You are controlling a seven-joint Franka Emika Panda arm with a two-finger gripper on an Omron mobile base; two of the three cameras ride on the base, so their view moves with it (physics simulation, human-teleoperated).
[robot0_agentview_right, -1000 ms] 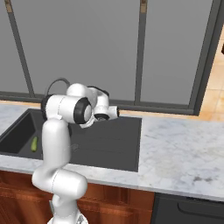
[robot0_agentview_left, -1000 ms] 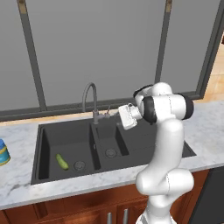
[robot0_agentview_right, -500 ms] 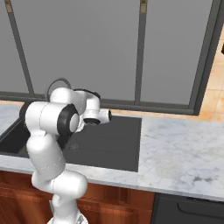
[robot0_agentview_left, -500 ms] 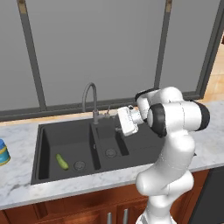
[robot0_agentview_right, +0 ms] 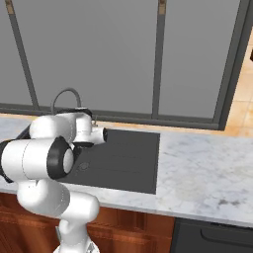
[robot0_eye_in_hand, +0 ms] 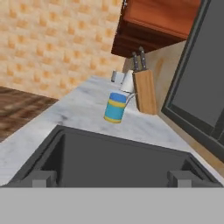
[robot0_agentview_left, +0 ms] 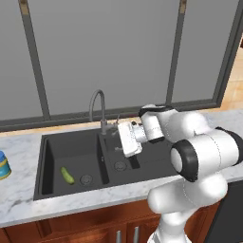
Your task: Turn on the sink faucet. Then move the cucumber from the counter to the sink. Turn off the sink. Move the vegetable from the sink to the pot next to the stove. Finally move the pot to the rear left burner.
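While beside the faucet [robot0_agentview_left: 98, 110], hand [robot0_agentview_left: 115, 134] open, cucumber [robot0_agentview_left: 67, 175] in sink [robot0_agentview_left: 47, 156]

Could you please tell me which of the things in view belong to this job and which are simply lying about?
Belonging to the job:
sink faucet
cucumber, lying in the large bowl
sink
counter
gripper, open, empty

Lying about:
blue and yellow can
knife block

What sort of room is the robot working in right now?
Most likely a home kitchen: a dark double-basin sink with a gooseneck faucet set in a marble counter, and a wooden knife block further along.
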